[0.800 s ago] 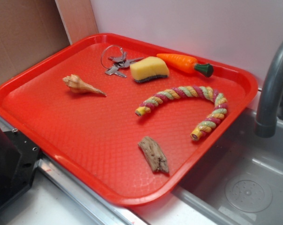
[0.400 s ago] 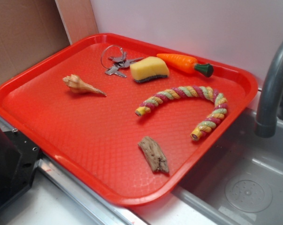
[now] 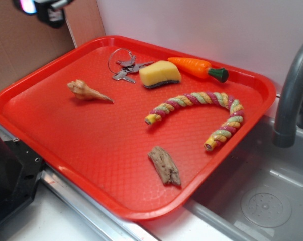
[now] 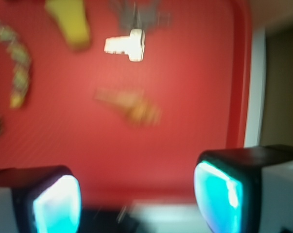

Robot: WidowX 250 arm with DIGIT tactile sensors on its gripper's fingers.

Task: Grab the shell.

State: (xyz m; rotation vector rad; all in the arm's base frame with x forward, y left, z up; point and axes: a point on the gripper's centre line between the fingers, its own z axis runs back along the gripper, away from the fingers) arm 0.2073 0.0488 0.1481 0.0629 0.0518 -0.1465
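Note:
The tan spiral shell (image 3: 87, 91) lies on the left part of the red tray (image 3: 91, 150), its thin tip pointing right. In the blurred wrist view the shell (image 4: 129, 106) shows well ahead of the fingers. My gripper (image 3: 43, 9) is just entering the exterior view at the top left, high above the tray's far left edge. In the wrist view my gripper (image 4: 136, 196) is open, its two cyan pads wide apart with nothing between them.
On the tray also lie a key ring (image 3: 123, 65), a yellow sponge (image 3: 160, 74), a toy carrot (image 3: 199, 68), a braided rope (image 3: 206, 108) and a dark wood chunk (image 3: 165, 165). A grey faucet (image 3: 292, 95) and sink stand at the right. Cardboard stands behind the tray at left.
My gripper has come into the exterior view at the top left; it was out of view before. Nothing on the tray has moved.

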